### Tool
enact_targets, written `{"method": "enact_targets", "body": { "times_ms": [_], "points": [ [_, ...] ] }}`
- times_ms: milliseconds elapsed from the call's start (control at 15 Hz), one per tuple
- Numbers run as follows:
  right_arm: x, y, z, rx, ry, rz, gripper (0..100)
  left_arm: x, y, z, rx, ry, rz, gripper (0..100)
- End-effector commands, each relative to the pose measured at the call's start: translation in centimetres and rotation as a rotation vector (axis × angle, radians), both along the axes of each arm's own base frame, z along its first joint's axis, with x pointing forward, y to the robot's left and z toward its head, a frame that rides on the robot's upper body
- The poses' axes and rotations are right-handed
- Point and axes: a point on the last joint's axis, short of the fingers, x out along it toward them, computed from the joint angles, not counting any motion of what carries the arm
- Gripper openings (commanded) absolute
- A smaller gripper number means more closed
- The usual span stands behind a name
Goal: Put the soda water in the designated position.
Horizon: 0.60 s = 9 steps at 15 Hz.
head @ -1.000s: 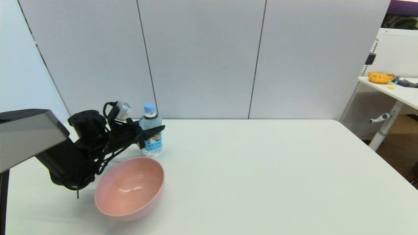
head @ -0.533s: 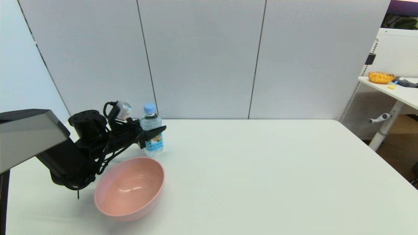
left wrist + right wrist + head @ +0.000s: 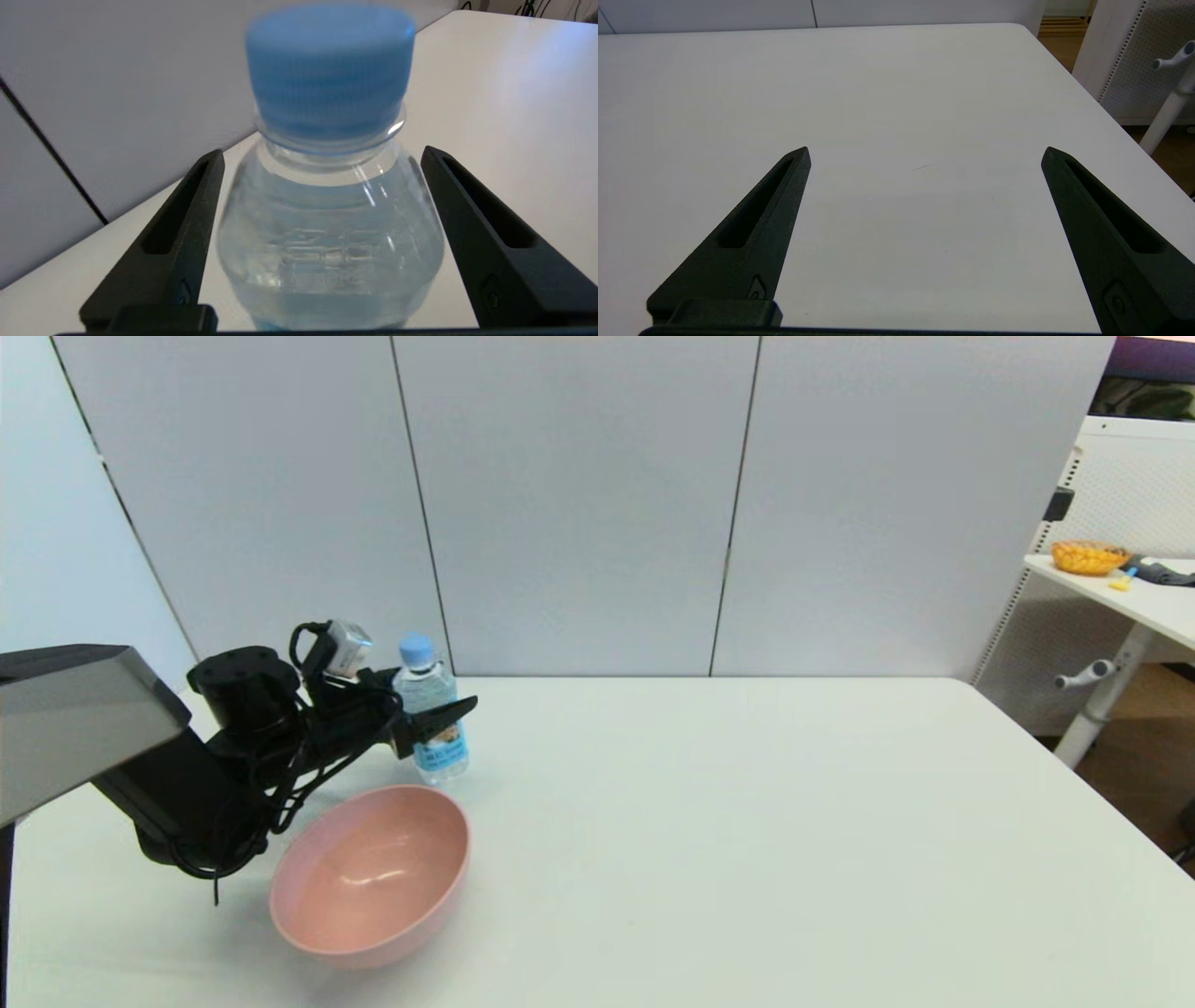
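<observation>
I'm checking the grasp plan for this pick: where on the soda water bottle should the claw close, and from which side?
Grip the soda water bottle on its round body just below the shoulder, coming in level from the robot's left. It stands upright, and the pink bowl blocks the near side. The left claw is already there, open, one finger on each side of the bottle. The right claw is open over bare table.

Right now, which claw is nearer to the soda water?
Left. The left claw straddles the soda water, fingers on either side. The right claw is parked over bare table.
</observation>
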Motion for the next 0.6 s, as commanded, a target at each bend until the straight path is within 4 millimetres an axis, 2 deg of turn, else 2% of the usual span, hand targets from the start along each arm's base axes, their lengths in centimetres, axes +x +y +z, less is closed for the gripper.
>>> {"method": "enact_targets", "body": {
  "times_ms": [67, 267, 333, 600],
  "points": [
    [0.0, 0.0, 0.0, 0.001, 0.001, 0.001, 100, -3.3, 1.6, 4.6, -0.03, -0.054, 0.033, 100],
    [0.0, 0.0, 0.0, 0.001, 0.001, 0.0, 100, -7.2, 2.4, 8.3, -0.07, -0.08, 0.054, 100],
    [0.0, 0.0, 0.0, 0.001, -0.001, 0.0, 100, -9.1, 2.4, 9.8, -0.097, -0.089, 0.047, 100],
    [0.0, 0.0, 0.0, 0.001, 0.001, -0.002, 100, -14.5, 2.6, 15.4, -0.181, -0.216, 0.11, 100]
  ]
}}
